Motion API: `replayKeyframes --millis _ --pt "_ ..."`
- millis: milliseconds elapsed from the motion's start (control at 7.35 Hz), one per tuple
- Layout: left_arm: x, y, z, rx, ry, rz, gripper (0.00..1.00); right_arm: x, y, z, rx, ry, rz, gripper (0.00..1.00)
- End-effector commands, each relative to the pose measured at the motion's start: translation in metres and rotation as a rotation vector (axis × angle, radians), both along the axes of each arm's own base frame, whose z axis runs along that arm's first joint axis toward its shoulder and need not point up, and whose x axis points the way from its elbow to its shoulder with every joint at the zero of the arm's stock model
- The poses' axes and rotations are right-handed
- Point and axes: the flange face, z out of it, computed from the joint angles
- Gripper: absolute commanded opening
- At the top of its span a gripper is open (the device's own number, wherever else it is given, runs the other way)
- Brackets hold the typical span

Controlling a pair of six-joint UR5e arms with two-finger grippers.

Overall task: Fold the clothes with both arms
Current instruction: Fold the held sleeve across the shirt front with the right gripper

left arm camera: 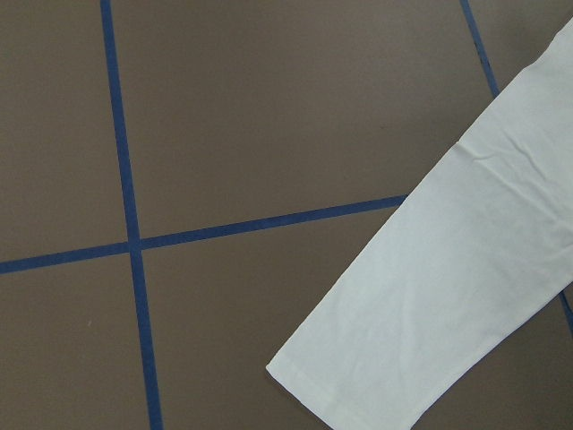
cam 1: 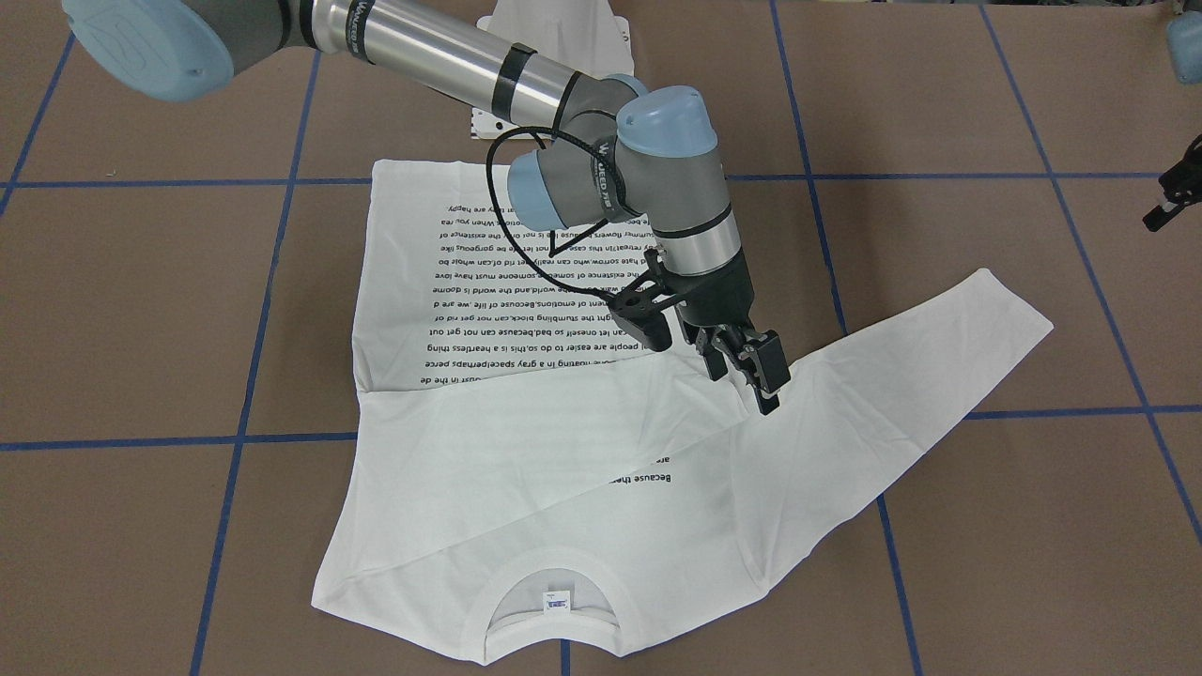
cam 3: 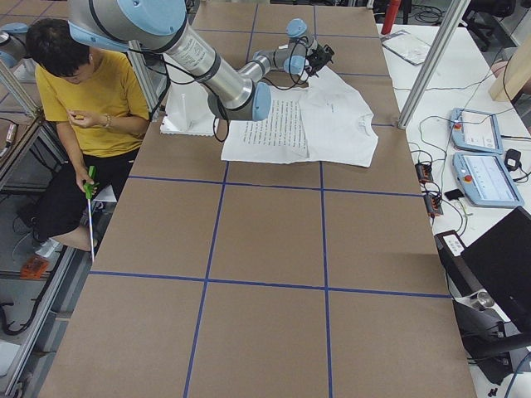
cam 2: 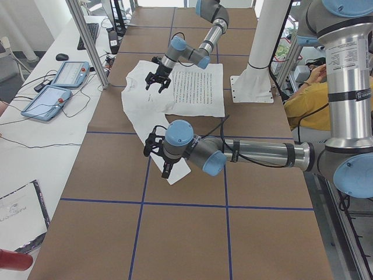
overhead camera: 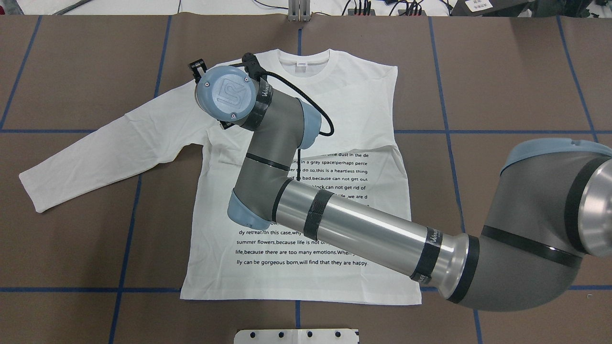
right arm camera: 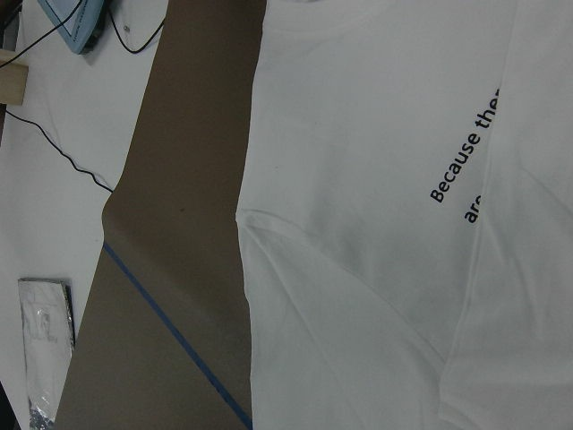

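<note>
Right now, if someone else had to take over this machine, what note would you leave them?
Right pincer: open, empty, over the white long-sleeved cotton T-shirt near the shoulder of its outstretched sleeve.
Left pincer: above the table near that sleeve's cuff; open.
Shirt: flat on the brown table, black printed text up, collar away from the robot.
Done: the other sleeve appears folded in across the chest.
Left: fold the outstretched sleeve in, then the body.
</note>
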Motion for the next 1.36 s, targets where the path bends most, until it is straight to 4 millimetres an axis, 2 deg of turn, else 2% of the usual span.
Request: replayKeyframes --millis 0,136,272,408,544,680,816,952,1088,1224 --pt "0.035 -0.005 0.009 -0.026 -0.017 0.052 0.83 0.06 -0.006 0.038 -0.022 -0.025 -0.072 0.99" --pt "0.042 -0.024 0.031 -0.112 -0.013 0.027 0.84 0.081 -0.003 0.061 -0.042 0.004 -0.109 0.99" --pt "0.061 -0.043 0.041 -0.153 -0.016 0.032 0.84 0.095 -0.003 0.086 -0.046 0.066 -0.154 0.99" --pt "0.081 -0.045 0.06 -0.163 -0.023 0.068 0.84 0.127 0.0 0.115 -0.03 0.106 -0.174 0.99" --pt "0.083 -0.045 0.078 -0.158 -0.021 0.071 0.84 0.175 0.012 0.161 -0.014 0.127 -0.222 0.99" --pt "0.092 -0.042 0.088 -0.154 -0.016 0.081 0.83 0.228 0.013 0.198 0.037 0.156 -0.287 0.99" --pt "0.101 -0.04 0.097 -0.146 -0.012 0.096 0.77 0.261 0.011 0.221 0.043 0.166 -0.32 0.99" --pt "0.109 -0.049 0.104 -0.137 -0.01 0.106 0.7 0.269 0.008 0.227 0.035 0.167 -0.319 0.99" --pt "0.119 -0.06 0.104 -0.137 -0.011 0.116 0.68 0.269 0.01 0.234 0.028 0.173 -0.321 0.99" --pt "0.122 -0.06 0.11 -0.146 -0.018 0.12 0.67 0.27 0.01 0.236 0.025 0.175 -0.322 0.99"
